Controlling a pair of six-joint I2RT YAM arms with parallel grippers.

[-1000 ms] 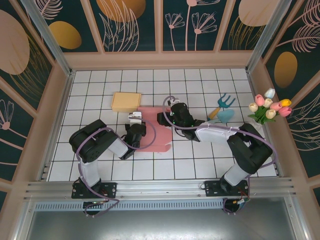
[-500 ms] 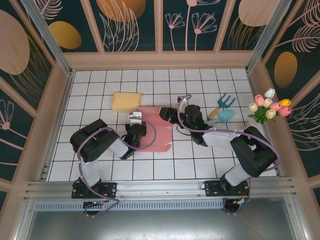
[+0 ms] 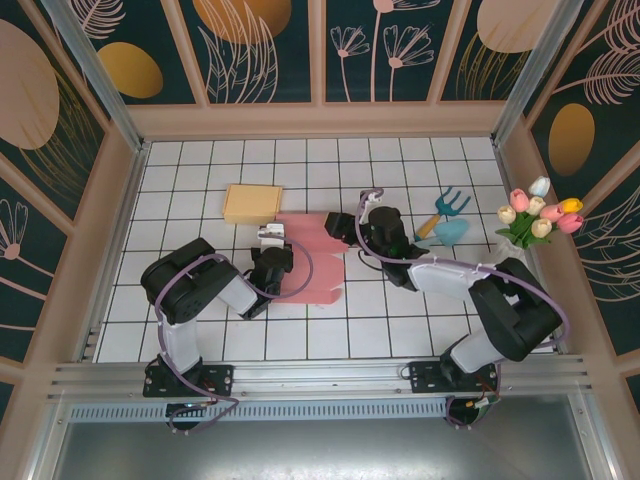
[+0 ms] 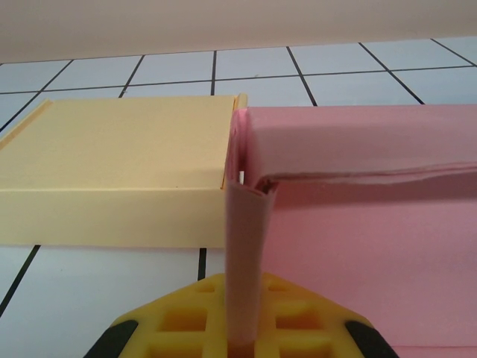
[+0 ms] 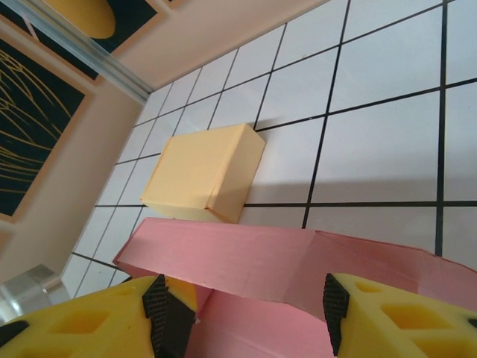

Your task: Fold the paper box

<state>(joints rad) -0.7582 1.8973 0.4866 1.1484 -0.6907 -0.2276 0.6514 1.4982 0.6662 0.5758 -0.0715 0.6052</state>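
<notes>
The pink box (image 3: 312, 262) is seen lying mostly flat on the table (image 3: 400, 160), just beside the yellow box (image 3: 252, 203), off that box's near right corner. In the left wrist view, the pink box (image 4: 358, 224) is set against the right side of the yellow box (image 4: 112, 164). Whether the two touch cannot be told.

The left gripper (image 3: 270, 258) is placed at the pink box's left edge, just nearer than the yellow box. Its jaws are closed tight on a flap (image 4: 246, 239) of the pink box, and the flap is held upright between the pads (image 4: 179, 328). Behind the flap, a long pink panel is seen folded up and over.

The right gripper (image 3: 340, 220) is placed at the pink box's far edge, to the right of the yellow box. Its jaws are held partly apart. A raised pink wall (image 5: 253, 257) is seen across the gap between the fingers (image 5: 89, 321), and no grip on it is seen.

A fork (image 3: 452, 203) and a trowel (image 3: 448, 232) are laid well to the right of the yellow box.
</notes>
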